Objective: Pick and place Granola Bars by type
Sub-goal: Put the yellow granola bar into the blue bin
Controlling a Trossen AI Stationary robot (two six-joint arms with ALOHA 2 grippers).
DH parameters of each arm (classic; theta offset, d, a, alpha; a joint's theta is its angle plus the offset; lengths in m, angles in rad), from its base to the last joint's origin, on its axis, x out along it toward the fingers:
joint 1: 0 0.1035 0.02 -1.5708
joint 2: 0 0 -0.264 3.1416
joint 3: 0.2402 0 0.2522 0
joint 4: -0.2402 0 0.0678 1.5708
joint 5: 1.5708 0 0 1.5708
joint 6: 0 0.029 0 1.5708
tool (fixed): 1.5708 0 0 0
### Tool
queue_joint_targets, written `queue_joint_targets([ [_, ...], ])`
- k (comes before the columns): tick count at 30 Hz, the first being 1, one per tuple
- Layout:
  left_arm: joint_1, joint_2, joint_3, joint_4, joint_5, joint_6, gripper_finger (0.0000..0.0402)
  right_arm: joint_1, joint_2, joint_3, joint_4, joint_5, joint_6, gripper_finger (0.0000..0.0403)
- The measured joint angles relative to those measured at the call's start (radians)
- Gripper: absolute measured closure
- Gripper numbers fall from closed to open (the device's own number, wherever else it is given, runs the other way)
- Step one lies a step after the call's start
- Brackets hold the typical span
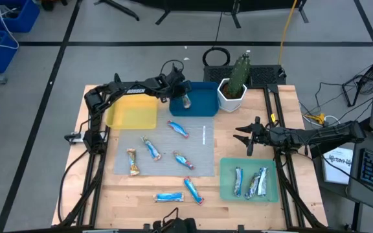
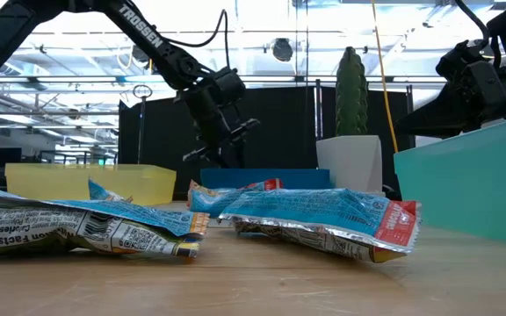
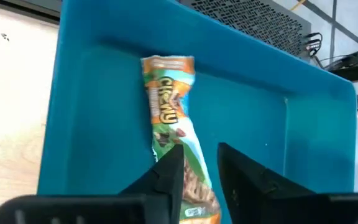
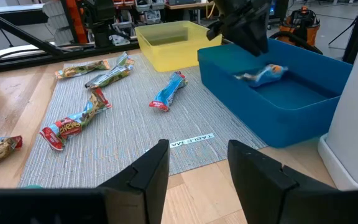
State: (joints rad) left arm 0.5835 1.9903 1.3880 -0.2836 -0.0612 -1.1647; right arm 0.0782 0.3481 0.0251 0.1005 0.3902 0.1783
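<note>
My left gripper (image 1: 185, 96) is open and hovers over the blue tray (image 1: 203, 107) at the mat's far side. Its fingers (image 3: 166, 177) stand apart above one end of a green-and-orange wrapped bar (image 3: 173, 118). That bar (image 4: 263, 74) lies flat on the tray floor. Several blue-wrapped bars lie on the grey mat (image 1: 203, 152), among them one at the far side (image 1: 178, 128) and a brownish one (image 1: 133, 162). Two more bars (image 1: 193, 189) rest on the wood near the front edge. My right gripper (image 1: 248, 139) is open and waits above the table's right side.
A yellow tray (image 1: 133, 111) sits left of the blue one. A green tray (image 1: 225, 188) at the near right holds three bars (image 1: 251, 182). A white pot with a cactus (image 1: 233, 87) stands just right of the blue tray. Arm frames run along both table sides.
</note>
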Motion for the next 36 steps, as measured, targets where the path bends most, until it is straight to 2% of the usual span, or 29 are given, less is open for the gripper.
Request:
queue_joint_targets([
  [7, 0.000, 0.000, 0.000, 0.010, 0.000, 0.008, 0.0261, 0.000, 0.000, 0.000, 0.000, 0.000, 0.000, 0.0245],
  [11, 0.000, 0.000, 0.000, 0.083, 0.012, 0.018, 0.0236, 0.000, 0.000, 0.000, 0.000, 0.000, 0.000, 0.0245],
  [15, 0.000, 0.000, 0.004, 0.192, 0.056, 0.048, 0.0209, 0.000, 0.000, 0.000, 0.000, 0.000, 0.000, 0.0245],
  [19, 0.000, 0.000, 0.028, 0.221, 0.118, 0.111, 0.0185, 0.000, 0.000, 0.000, 0.000, 0.000, 0.000, 0.0245],
  [27, -0.017, -0.030, 0.080, 0.235, 0.344, 0.400, 0.0146, 0.000, 0.000, 0.000, 0.000, 0.000, 0.000, 0.0245],
  [33, -0.042, -0.130, 0.082, 0.226, 0.479, 0.647, 0.0123, 0.000, 0.000, 0.000, 0.000, 0.000, 0.000, 0.0245],
  [36, -0.057, -0.204, 0.082, 0.195, 0.512, 0.794, 0.0118, 0.000, 0.000, 0.000, 0.000, 0.000, 0.000, 0.0245],
])
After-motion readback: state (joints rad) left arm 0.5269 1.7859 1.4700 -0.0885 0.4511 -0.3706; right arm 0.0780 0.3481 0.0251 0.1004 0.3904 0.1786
